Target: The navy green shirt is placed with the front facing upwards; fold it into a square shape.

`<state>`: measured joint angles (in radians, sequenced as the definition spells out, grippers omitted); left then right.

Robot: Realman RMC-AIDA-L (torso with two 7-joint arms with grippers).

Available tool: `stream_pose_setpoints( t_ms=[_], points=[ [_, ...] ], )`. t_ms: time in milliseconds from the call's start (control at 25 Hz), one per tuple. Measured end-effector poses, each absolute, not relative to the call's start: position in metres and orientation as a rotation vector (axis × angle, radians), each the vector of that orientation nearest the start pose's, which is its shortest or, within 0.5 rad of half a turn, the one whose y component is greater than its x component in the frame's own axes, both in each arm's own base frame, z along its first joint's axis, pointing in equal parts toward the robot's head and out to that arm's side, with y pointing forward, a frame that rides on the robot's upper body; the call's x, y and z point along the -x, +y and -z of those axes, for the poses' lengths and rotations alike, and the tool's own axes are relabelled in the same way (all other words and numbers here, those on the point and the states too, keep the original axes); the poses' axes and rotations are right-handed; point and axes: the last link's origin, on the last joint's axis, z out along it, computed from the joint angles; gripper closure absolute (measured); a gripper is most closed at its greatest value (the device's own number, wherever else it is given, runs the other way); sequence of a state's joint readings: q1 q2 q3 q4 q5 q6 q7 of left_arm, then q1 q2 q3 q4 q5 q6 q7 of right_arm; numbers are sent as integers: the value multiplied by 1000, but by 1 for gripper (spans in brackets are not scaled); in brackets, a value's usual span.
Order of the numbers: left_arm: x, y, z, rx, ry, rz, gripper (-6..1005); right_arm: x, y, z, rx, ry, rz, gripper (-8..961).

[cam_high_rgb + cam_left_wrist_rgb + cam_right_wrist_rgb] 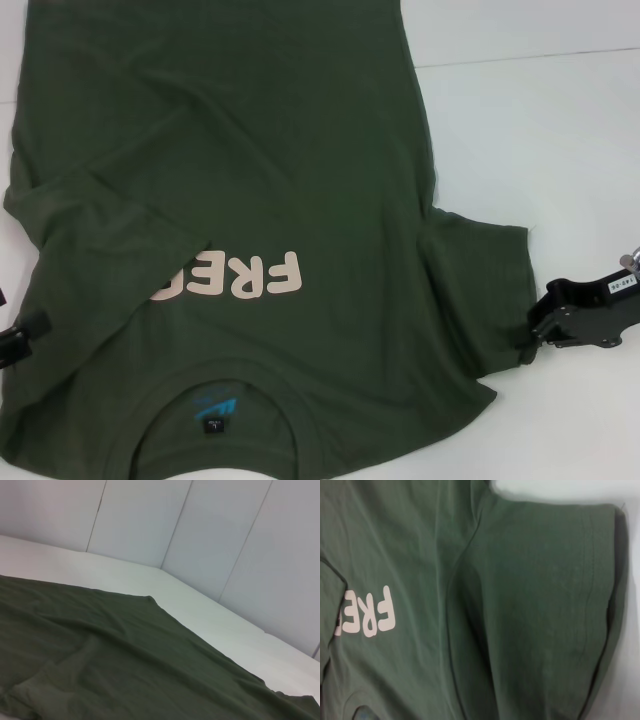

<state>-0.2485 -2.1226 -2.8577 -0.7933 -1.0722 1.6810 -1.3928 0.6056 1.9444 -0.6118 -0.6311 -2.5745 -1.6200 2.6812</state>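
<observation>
— Jaws first: can you read either pair?

— Only one. The right gripper (pixel 535 335) sits at the hem of the shirt's right sleeve (pixel 480 295), at about four o'clock in the head view, its jaws closing. The left gripper (pixel 22 335) only peeks in at nine o'clock, above the shirt's edge, and whether its jaws are open or closed I cannot tell.

— And the navy green shirt (pixel 250 180)?

— Flat on the white table (pixel 540 130), collar (pixel 215 415) nearest at six o'clock, pink lettering (pixel 235 278) above it, hem toward twelve. Its left sleeve is folded in over the chest, covering part of the lettering.

— What do the wrists add?

— The right wrist view shows the right sleeve's stitched hem (pixel 592 605) close up. The left wrist view shows the far corner of the hem (pixel 150 600) and panelled wall (pixel 200 530) beyond.

— Arm pose?

— The right arm reaches in low from the table's right side.
</observation>
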Motion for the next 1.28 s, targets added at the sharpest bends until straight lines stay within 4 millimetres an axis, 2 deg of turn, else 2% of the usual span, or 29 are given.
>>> stream_pose_setpoints(
  t_ms=[200,400,640,1000,1280],
  points=[
    [354,240,-53,2272,-954,772,112,-326,316,-39,1976,2310,-37,911],
    [354,240,-53,2273,-954,773,112,-323,315,-37,2007,2306,-52,912],
    [356,237,-52,2265,-967,771,113,-305,322,-41,2095,2280,-101,912],
    [355,237,-51,2266,-969,775,113,-276,341,-60,2192,2183,-122,911],
    [353,236,-48,2268,-969,783,112,-275,344,-77,2176,2159,-147,911]
  ],
)
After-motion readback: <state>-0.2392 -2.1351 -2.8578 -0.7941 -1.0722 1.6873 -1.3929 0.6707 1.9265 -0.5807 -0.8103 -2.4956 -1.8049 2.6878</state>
